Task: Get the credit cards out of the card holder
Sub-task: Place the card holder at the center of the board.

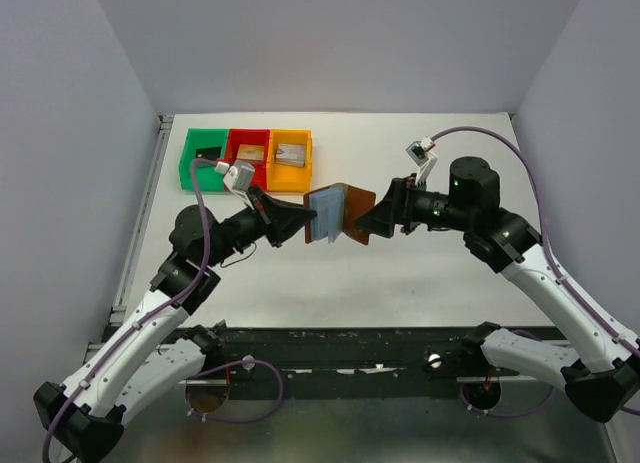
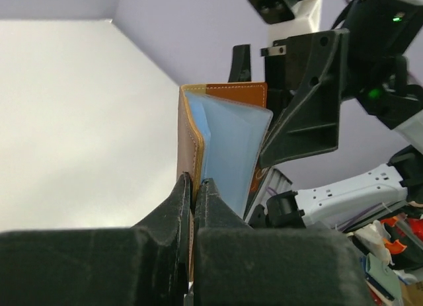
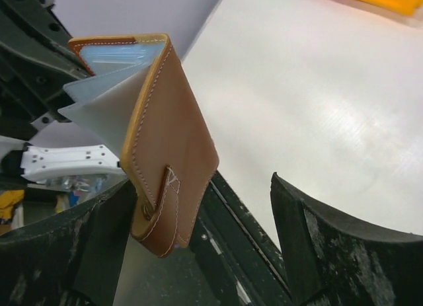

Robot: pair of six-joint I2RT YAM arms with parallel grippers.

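Observation:
The card holder (image 1: 340, 213) is a brown leather wallet held open and upright above the table, with light blue sleeves fanned out between its flaps. My left gripper (image 1: 305, 221) is shut on its left flap; in the left wrist view the fingers (image 2: 178, 207) pinch the leather edge of the card holder (image 2: 221, 131). My right gripper (image 1: 368, 223) is open at the right flap. In the right wrist view the card holder (image 3: 173, 144) hangs with its snap tab beside the left finger (image 3: 99, 240), unclamped. No credit cards show; the sleeves hide their contents.
Green (image 1: 190, 163), red (image 1: 247, 173) and orange (image 1: 290, 178) trays stand in a row at the back left, each holding a small block. White walls close the table on three sides. The black frame rail runs along the near edge.

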